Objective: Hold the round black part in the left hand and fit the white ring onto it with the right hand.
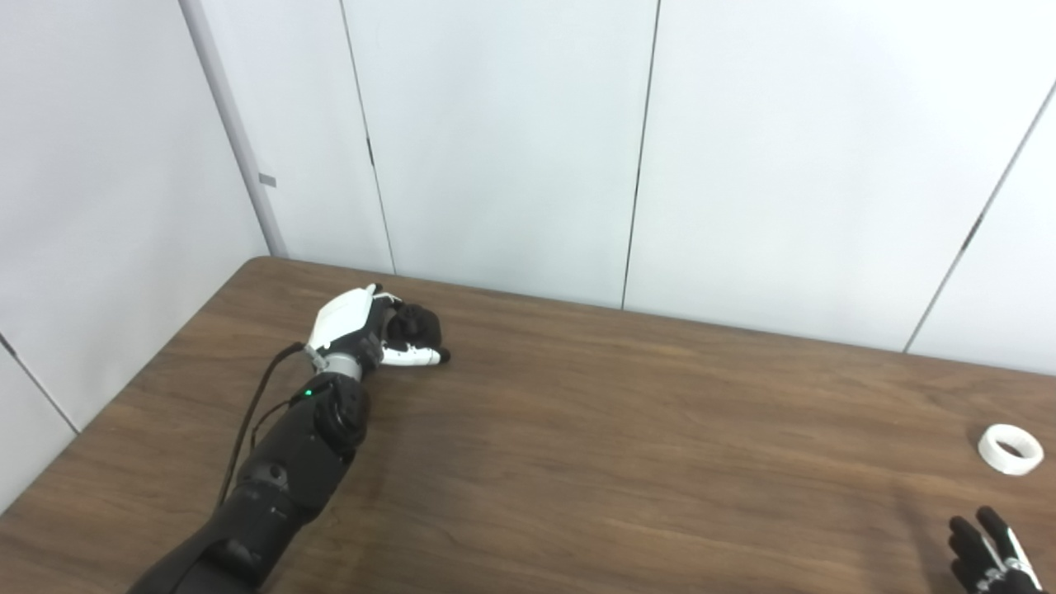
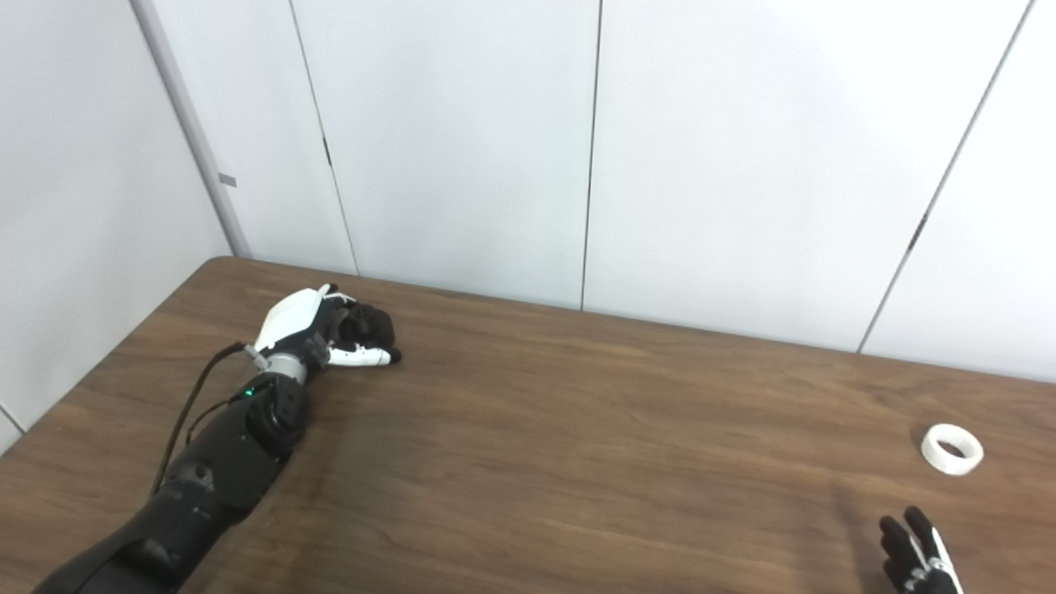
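Observation:
My left hand [image 1: 375,330] rests on the table [image 1: 577,429] at its far left, white back plate up and fingers open. They are open around a round black part [image 1: 415,324], which shows only partly between the fingers and thumb. The white ring [image 1: 1011,449] lies flat on the table at the far right, on its own. Only the fingers of my right hand [image 1: 986,553] show at the bottom right corner. They are stretched out and apart, hold nothing, and sit a short way in front of the ring without touching it.
White wall panels [image 1: 511,140] stand close behind the table's far edge and along its left side. A black cable [image 1: 252,412] loops beside my left forearm. Bare brown tabletop stretches between the two hands.

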`<state>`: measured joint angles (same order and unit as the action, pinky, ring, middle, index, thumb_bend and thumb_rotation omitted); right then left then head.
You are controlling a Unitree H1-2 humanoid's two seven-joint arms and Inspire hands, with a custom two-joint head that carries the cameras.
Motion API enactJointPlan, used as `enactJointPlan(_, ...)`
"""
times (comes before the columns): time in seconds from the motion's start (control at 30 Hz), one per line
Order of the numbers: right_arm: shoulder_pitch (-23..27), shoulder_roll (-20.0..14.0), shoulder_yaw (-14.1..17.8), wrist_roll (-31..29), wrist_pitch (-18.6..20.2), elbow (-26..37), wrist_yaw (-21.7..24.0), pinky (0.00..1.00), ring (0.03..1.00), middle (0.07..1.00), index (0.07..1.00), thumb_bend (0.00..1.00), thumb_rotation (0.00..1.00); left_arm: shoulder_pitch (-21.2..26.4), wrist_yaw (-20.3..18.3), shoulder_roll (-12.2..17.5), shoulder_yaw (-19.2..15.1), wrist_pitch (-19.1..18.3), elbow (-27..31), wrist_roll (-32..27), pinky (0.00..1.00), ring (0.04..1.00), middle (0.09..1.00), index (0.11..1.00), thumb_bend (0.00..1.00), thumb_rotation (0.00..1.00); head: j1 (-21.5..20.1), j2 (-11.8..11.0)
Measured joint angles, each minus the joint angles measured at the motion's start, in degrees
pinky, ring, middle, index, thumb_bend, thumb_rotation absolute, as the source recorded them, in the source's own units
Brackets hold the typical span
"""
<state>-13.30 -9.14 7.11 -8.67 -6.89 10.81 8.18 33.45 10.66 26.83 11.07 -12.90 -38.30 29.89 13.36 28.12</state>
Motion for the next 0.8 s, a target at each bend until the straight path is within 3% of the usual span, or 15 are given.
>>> enactJointPlan(0.2, -0.02, 0.02, 0.0, 0.1, -0.03, 0.01, 0.0, 0.96, 0.955, 0.933, 0.957, 0.55, 0.99, 0.02, 0.58, -0.22, -0.25, 0.2, 0.0, -0.03, 1.0, 0.999, 0.926, 0.641, 0.88, 0.16, 0.0, 0.09)
enactJointPlan(0.23, -0.02, 0.02, 0.01, 0.1, -0.03, 0.01, -0.01, 0.96, 0.955, 0.932, 0.956, 0.55, 0.99, 0.03, 1.06, -0.41, -0.48, 0.28, 0.0, -0.07, 1.0, 0.983, 0.896, 0.568, 0.71, 0.12, 0.0, 0.09)
enactJointPlan(0.27, -0.03, 0.03, 0.03, 0.1, -0.02, 0.01, -0.03, 0.96, 0.956, 0.932, 0.955, 0.56, 0.99, 0.03, 1.59, -0.7, -0.81, 0.33, 0.0, -0.15, 1.0, 0.973, 0.878, 0.523, 0.6, 0.08, 0.09, 0.17)
enactJointPlan(0.33, -0.04, 0.05, 0.04, 0.09, -0.02, 0.04, -0.08, 0.95, 0.952, 0.931, 0.956, 0.56, 0.98, 0.02, 3.36, -1.3, -1.22, 0.5, -0.23, -0.16, 1.0, 0.94, 0.822, 0.495, 0.54, 0.06, 0.26, 0.18)
enactJointPlan(0.47, -0.05, 0.15, 0.06, 0.04, -0.02, 0.12, -0.11, 0.95, 0.953, 0.931, 0.96, 0.57, 0.98, -0.49, 5.64, -1.87, -0.68, 2.07, -0.79, 0.81, 1.0, 0.905, 0.767, 0.484, 0.52, 0.04, 0.44, 0.18)
enactJointPlan(0.8, -0.09, 0.14, 0.07, 0.04, -0.09, 0.13, -0.1, 0.94, 0.946, 0.922, 0.954, 0.58, 0.98, -0.81, 9.14, -1.4, 0.67, 2.71, -1.6, 3.83, 1.0, 0.867, 0.74, 0.484, 0.52, 0.05, 0.7, 0.26)
